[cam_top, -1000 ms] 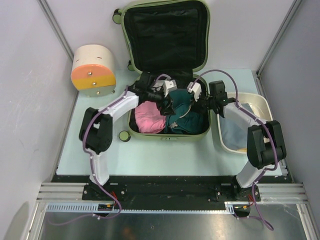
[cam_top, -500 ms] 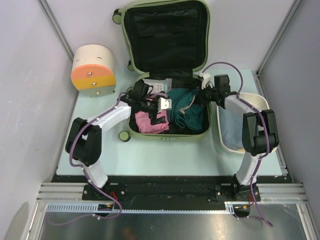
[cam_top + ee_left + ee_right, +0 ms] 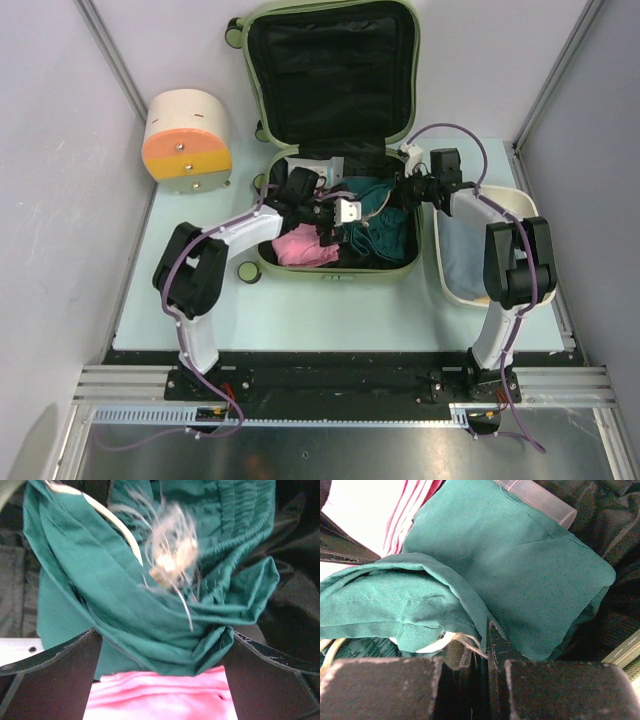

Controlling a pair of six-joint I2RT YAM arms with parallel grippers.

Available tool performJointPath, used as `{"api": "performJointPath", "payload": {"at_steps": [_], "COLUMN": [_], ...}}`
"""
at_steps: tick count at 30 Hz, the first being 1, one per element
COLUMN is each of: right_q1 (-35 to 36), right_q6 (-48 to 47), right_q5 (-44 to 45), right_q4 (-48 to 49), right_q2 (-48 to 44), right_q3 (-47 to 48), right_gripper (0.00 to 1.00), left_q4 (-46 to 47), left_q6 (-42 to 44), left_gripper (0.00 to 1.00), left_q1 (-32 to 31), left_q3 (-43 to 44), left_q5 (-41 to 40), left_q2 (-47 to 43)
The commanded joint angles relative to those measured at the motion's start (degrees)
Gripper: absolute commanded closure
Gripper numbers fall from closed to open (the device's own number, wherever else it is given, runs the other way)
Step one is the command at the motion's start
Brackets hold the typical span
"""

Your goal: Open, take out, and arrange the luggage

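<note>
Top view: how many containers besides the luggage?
2. A cream-and-orange drum at far left; a white basin right of the luggage, partly behind the right arm. No others visible.

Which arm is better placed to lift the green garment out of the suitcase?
Probably the right: the right gripper is shut on the green garment, beside the white basin; the left gripper is open over it, holding nothing.
</note>
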Motion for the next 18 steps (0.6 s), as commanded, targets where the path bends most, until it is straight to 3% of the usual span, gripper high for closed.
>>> {"api": "performJointPath", "payload": {"at_steps": [1, 7, 9, 10, 13, 15, 16, 17, 18], "right_q1": [-0.7, -1.5, -1.7, -1.8, -2.0, -2.1, -2.1, -2.2, -2.4], "right_q6": [-2.2, -5.2, -6.5, -8.5, -12.6, -17.8, -19.1, -21.9, -22.8], "right_q5": [-3.3, -6.4, -7.3, -7.9, -10.7, -12.6, -12.9, -13.3, -13.9], "right_q4": [2.4, -0.7, -1.9, -3.4, -8.1, -11.0, -13.6, -14.8, -16.8], "right_q2": [-0.2, -1.1, -1.4, -1.8, -3.3, -4.4, -5.8, -6.6, -7.3], "right_q3": [3.0, 3.0, 2.9, 2.9, 2.9, 3.0, 3.0, 3.0, 3.0], "right_gripper": [1.0, 1.0, 1.0, 1.0, 1.0, 0.86, 0.71, 0.4, 0.29], "left_q4": [12.6, 14.0, 14.1, 14.1, 14.1, 14.1, 14.1, 14.1, 14.1], "left_q6": [-5.5, -5.2, -5.7, -6.2, -8.6, -10.6, -11.0, -11.0, -10.7], "left_gripper": [0.0, 0.0, 0.07, 0.24, 0.61, 0.76, 0.88, 0.93, 0.97], "left_q1": [-2.1, -3.3, -3.3, -3.3, -3.0, -2.5, -2.3, -2.1, -2.1], "left_q3": [-0.2, -1.0, -1.2, -1.0, -0.5, -0.3, -0.3, -0.7, -1.0], "left_q5": [-1.2, 1.5, 2.6, 2.7, 3.6, 4.2, 4.4, 4.4, 4.4], "left_q2": [0.4, 1.3, 1.2, 1.2, 0.7, -0.2, -0.3, -1.0, -1.5]}}
